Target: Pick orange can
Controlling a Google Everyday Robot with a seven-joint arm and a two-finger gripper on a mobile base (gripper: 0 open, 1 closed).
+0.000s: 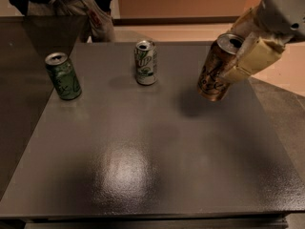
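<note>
The orange can (pixel 217 69) is brownish-orange with dark cursive lettering and a silver top. It hangs tilted above the right part of the dark grey table (pixel 143 166), with its shadow on the tabletop below it. My gripper (pixel 238 63) comes in from the upper right and is shut on the can's upper side; one pale beige finger (pixel 251 58) lies across the can's right side.
A dark green can (pixel 63 75) stands at the table's left rear. A white-and-green can (pixel 145 62) stands at the middle rear. A person (pixel 71 4) stands behind the table's far edge. The table's right edge runs just under the gripper.
</note>
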